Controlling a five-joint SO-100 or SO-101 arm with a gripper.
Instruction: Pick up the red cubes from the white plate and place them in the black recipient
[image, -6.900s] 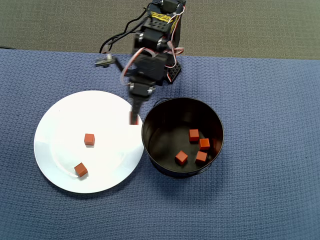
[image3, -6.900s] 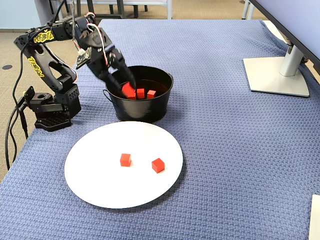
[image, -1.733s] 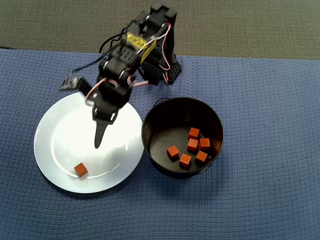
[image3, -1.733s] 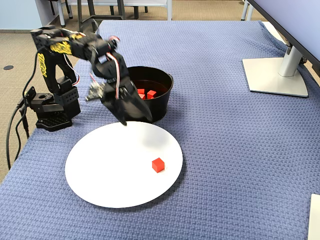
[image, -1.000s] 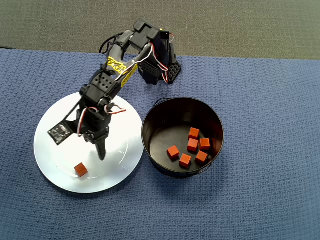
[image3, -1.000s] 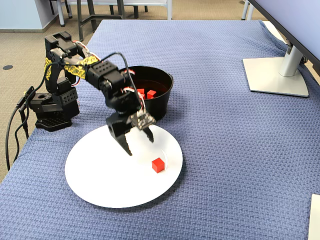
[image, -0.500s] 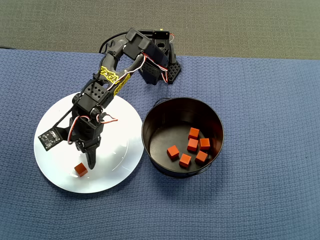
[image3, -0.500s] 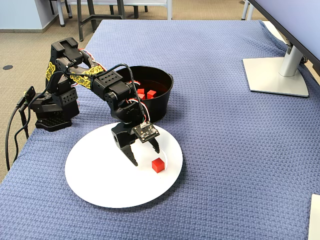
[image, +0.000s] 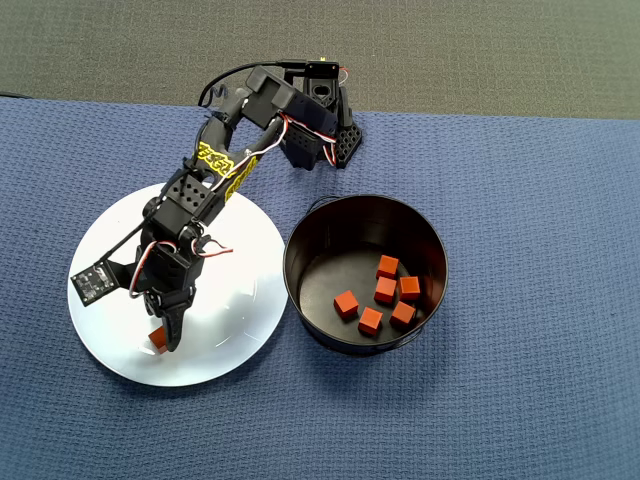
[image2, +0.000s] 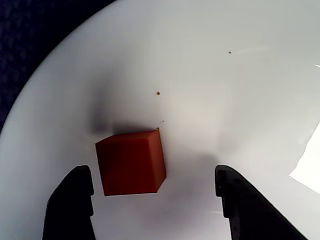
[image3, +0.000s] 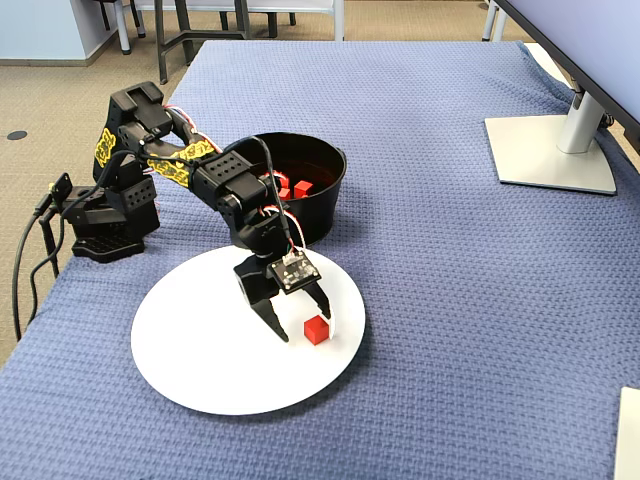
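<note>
Now the claw (image2: 150, 200), jaws apart, straddles 1 red cube (image2: 131, 162) on the white plate (image: 110, 235), with 6 red cubes (image: 384, 291) beside it in the black recipient (image: 320, 222).

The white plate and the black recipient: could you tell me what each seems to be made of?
The white plate looks like glazed ceramic or hard plastic: smooth and glossy, with soft reflections in the wrist view. The black recipient looks like painted metal: thin straight walls and a shiny inner surface, though glossy plastic cannot be ruled out.
</note>
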